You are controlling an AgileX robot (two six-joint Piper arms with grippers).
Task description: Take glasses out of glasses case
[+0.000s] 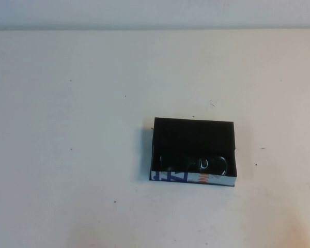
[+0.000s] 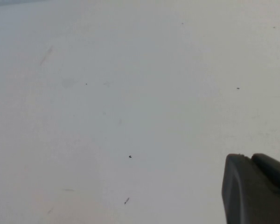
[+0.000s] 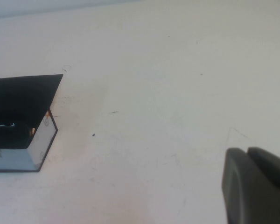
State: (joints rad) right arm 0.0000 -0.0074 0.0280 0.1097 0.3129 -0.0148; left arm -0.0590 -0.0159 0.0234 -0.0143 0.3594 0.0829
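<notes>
- High view showed the glasses case (image 1: 194, 150) lying open on the white table (image 1: 67, 129), a little right of the middle and toward the near side.
- Its inside was black, and its near side edge was white with blue and orange letters.
- The glasses (image 1: 212, 164) lay inside the case, along the near wall, across most of its length; only a lens outline and a glint showed against the black.
- Neither arm appeared in the high view.
- Left wrist view showed only a dark part of the left gripper (image 2: 256, 189) at the frame's corner, above bare table with a few small specks; whether its jaws were apart or together, I cannot tell.
- Right wrist view showed a dark part of the right gripper (image 3: 256, 184) in the same way, well apart from the case (image 3: 23, 109); its jaws' state I cannot tell either.
- That view caught one corner of the case, with its black inside and a pale side wall.
</notes>
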